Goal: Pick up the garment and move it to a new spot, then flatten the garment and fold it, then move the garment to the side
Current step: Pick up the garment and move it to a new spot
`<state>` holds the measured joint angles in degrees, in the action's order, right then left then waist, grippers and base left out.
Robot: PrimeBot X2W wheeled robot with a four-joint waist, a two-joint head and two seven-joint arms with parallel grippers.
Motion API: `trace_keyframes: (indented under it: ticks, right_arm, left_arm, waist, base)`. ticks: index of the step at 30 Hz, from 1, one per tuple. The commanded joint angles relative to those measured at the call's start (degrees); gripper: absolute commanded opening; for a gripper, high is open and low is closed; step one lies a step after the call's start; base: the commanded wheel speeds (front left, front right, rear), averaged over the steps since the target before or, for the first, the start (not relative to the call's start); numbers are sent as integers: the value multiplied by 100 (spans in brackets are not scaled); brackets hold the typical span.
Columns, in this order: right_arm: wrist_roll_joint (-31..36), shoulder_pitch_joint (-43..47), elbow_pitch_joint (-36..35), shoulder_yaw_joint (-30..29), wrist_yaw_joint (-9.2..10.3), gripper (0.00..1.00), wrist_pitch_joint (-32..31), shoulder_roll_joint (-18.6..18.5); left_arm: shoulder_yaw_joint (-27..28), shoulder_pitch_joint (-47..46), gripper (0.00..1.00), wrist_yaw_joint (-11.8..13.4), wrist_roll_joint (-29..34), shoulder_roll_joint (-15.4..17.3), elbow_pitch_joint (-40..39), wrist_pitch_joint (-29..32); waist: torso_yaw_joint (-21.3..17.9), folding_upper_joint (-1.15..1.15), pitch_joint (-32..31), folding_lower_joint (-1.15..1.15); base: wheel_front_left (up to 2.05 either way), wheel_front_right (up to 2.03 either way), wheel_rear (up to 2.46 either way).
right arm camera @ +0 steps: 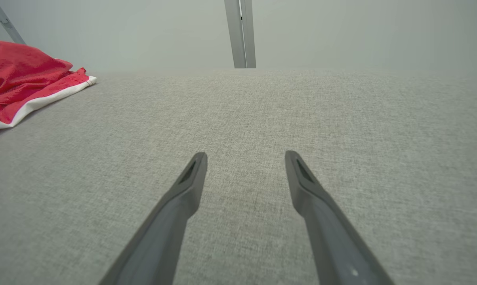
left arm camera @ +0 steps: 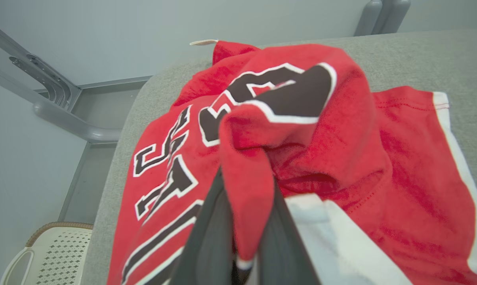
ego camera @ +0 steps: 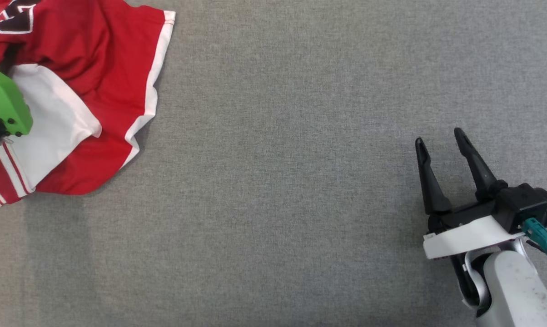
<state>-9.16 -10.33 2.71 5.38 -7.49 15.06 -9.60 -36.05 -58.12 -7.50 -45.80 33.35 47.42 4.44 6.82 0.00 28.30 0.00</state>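
A red jersey [ego camera: 101, 86] with white trim and black lettering lies crumpled at the grey table's far left. In the left wrist view a raised fold of the jersey [left arm camera: 250, 190] is pinched between my left gripper's [left arm camera: 244, 237] two dark fingers, with the rest of the cloth draped below. A green housing [ego camera: 3, 102] of the left arm shows at the left edge of the head view. Over bare fabric at the lower right my right gripper [ego camera: 439, 138] stands open, empty. From the right wrist view the jersey [right arm camera: 24, 79] sits far off to the left.
The grey fabric table [ego camera: 300, 181] stretches wide between the jersey and my right gripper. A cream perforated basket [left arm camera: 52, 253] stands on the floor past the table's edge. Grey metal frame bars [left arm camera: 52, 95] run along the wall behind.
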Motion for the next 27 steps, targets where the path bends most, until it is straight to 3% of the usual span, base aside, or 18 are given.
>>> trace_keyframes:
  ticks: [1, 7, 11, 21, 27]
  right_arm:
    - [-31, 110, 28, 1, 0, 100, 18, 70]
    - [-71, 464, 175, 33, 0, 100, 18, 325]
    - [-99, 748, 219, -73, 0, 100, 18, 425]
    - [-107, 1294, 170, -393, 0, 100, 17, 533]
    - [-121, 1240, 103, -478, 0, 100, 18, 570]
  left_arm:
    - [-2, 80, 0, 5, -66, 78, -123, -81]
    - [180, 270, 0, 5, -335, 375, -1035, -273]
    - [318, 613, 0, 71, -694, 455, -2266, -65]
    - [507, 1900, 0, 1054, -1563, 673, -6011, 531]
    - [217, 2269, 0, 1402, -1887, 325, -7183, 775]
  waist:
    - [33, 0, -416, 0]
    - [4, 0, -1144, 0]
    - [-64, 0, -1645, 0]
    - [-493, 0, -2298, 0]
    - [-980, 0, -2186, 0]
  base:
    - [0, 0, 0]
    - [0, 0, 0]
    - [0, 0, 0]
    - [0, 0, 0]
    - [0, 0, 0]
